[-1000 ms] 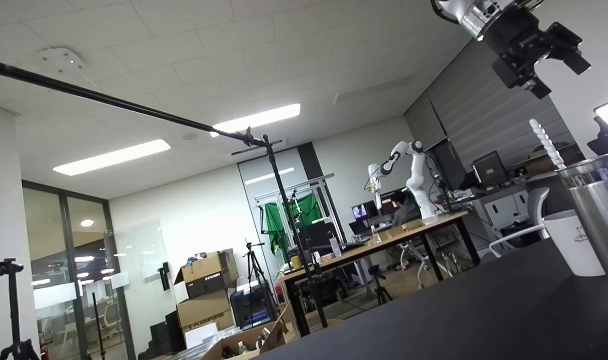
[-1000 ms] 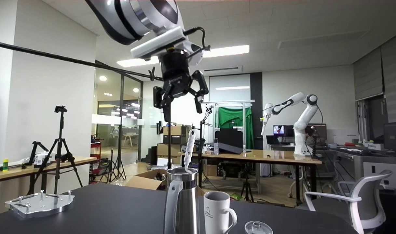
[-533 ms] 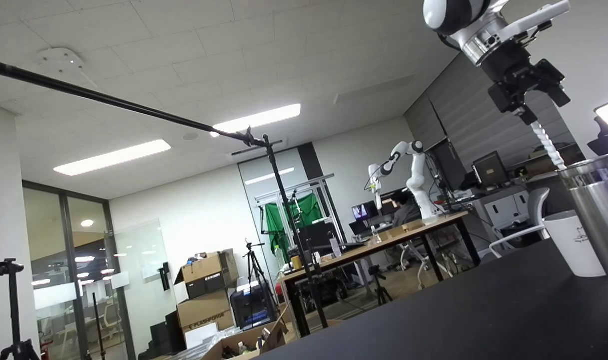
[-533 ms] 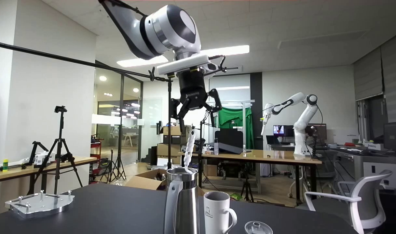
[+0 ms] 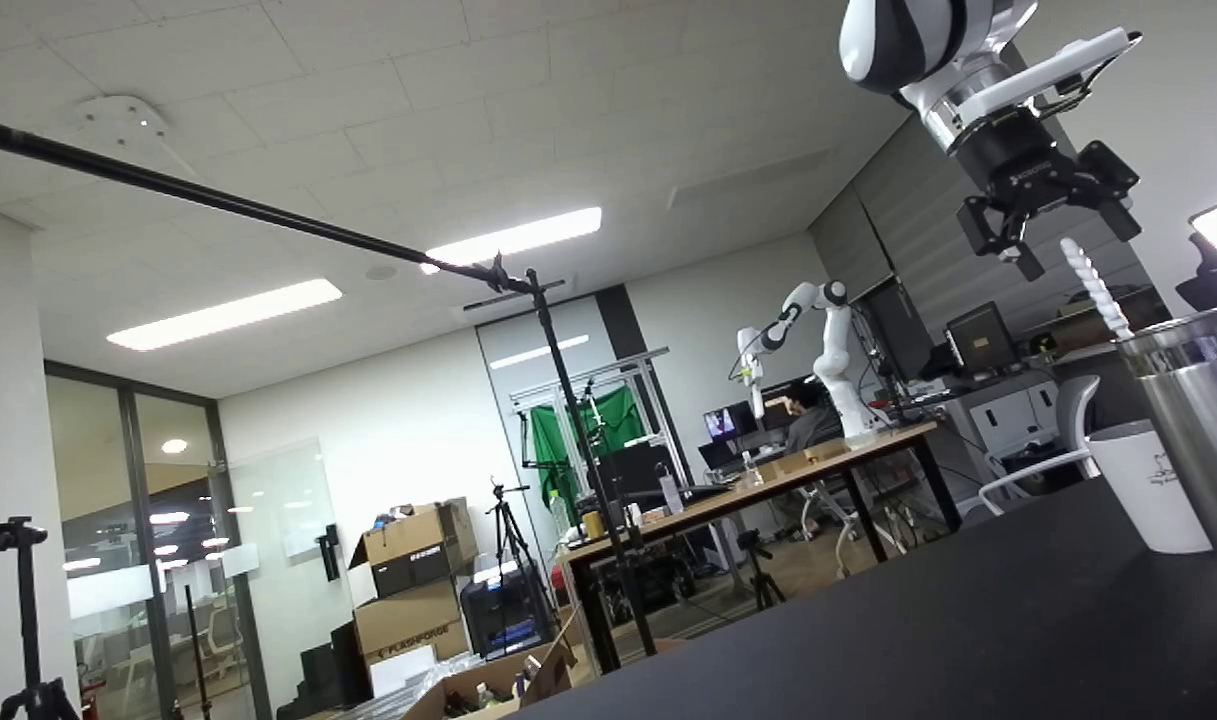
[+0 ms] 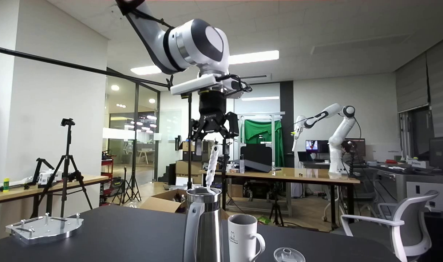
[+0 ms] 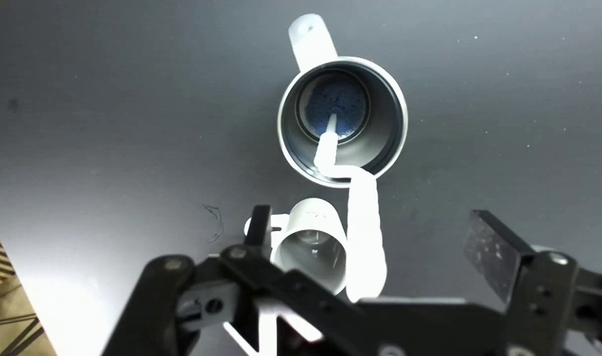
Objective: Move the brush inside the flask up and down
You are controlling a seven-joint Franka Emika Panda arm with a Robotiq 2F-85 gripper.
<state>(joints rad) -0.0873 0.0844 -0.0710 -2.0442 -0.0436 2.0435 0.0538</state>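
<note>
The brush [image 7: 364, 222] stands head-down in the steel flask [image 6: 211, 233], its white twisted handle slanting out past the rim; I take it the wide mouth cannot keep the shaft upright, so it leans where its kinked neck seems to rest on the edge. In the upper middle of the wrist view, the shaft runs down into a dark blue patch [image 7: 338, 94], likely the bristles. That slant puts the handle's end where something overhead can reach it.

The jaws are well apart with nothing clamped; in the wrist view the handle shows between them, nearer the one at the picture's left, and I see no contact. The arm [image 6: 190, 45] points them downward, I would guess so that a grip, yet to be made, leads into plain up-and-down strokes.

A white mug [image 6: 238, 238] stands just beside the flask, at risk should that tip. The worktop [image 6: 134, 233] is black and specked, with a pegged plate [image 6: 48, 230] at the lower left of an exterior view. Behind, a second robot arm [image 6: 339, 139] stands on a wooden table [image 6: 297, 175], a green cloth [image 6: 251, 131] hangs to its left, and boxes [image 5: 408, 620] are stacked farther off.
</note>
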